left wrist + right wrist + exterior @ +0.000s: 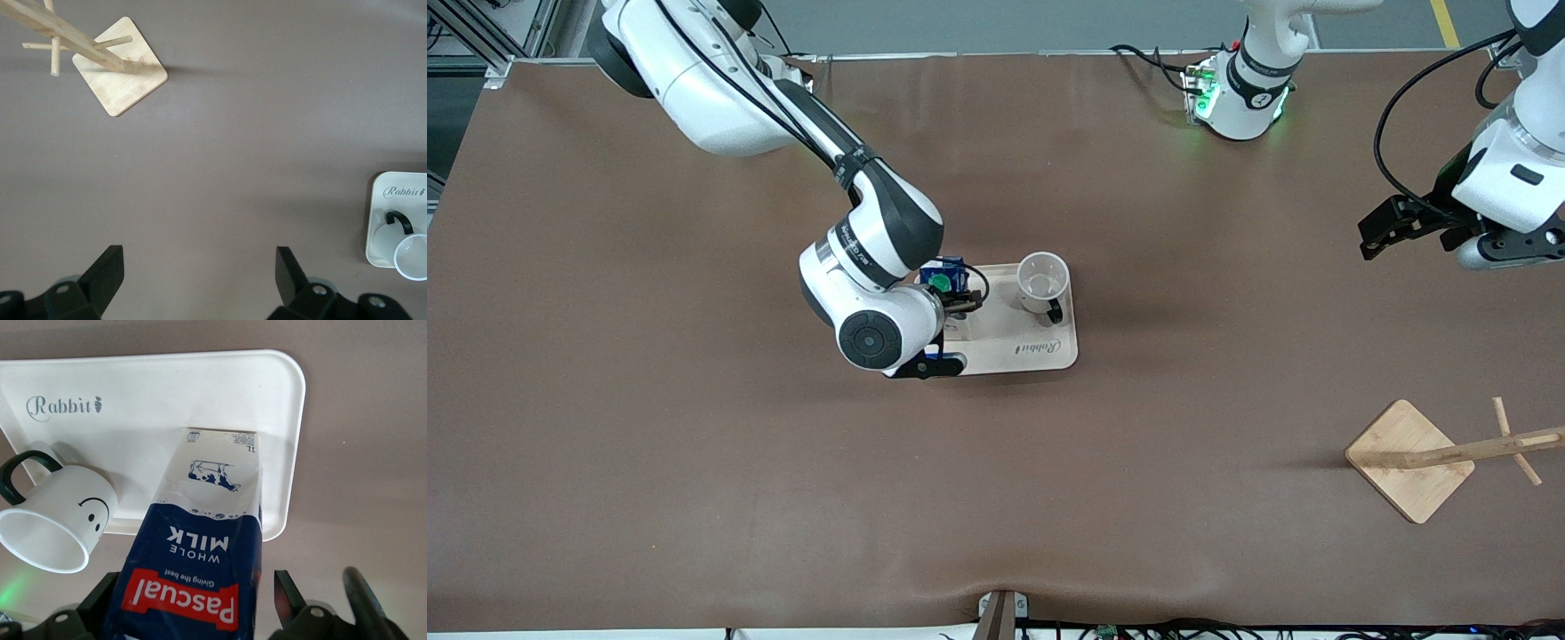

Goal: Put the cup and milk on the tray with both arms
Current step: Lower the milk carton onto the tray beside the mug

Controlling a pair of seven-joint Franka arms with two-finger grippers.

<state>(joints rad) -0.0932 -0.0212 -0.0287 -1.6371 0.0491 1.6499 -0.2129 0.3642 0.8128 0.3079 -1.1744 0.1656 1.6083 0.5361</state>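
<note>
On the brown tabletop [694, 427], the flat cream-beige rectangular tray [1040, 351] is seen. Between the spread fingers of the right claw [190, 600], the blue and white milk carton [200, 547] stands on it, the white smiley mug [1042, 281] beside. The left claw [197, 277] is held apart over bare tabletop.

Robotics lab bench
Two white Franka arms [871, 258] bolted to a brown-covered worktop [694, 444], loose cables [1147, 58], aluminium framing [480, 36].

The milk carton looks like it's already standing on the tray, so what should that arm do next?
Probably lift the right gripper straight up. The milk stands on the tray beside the cup, and the fingers are spread open at its sides, so rising clears it without a knock.
</note>
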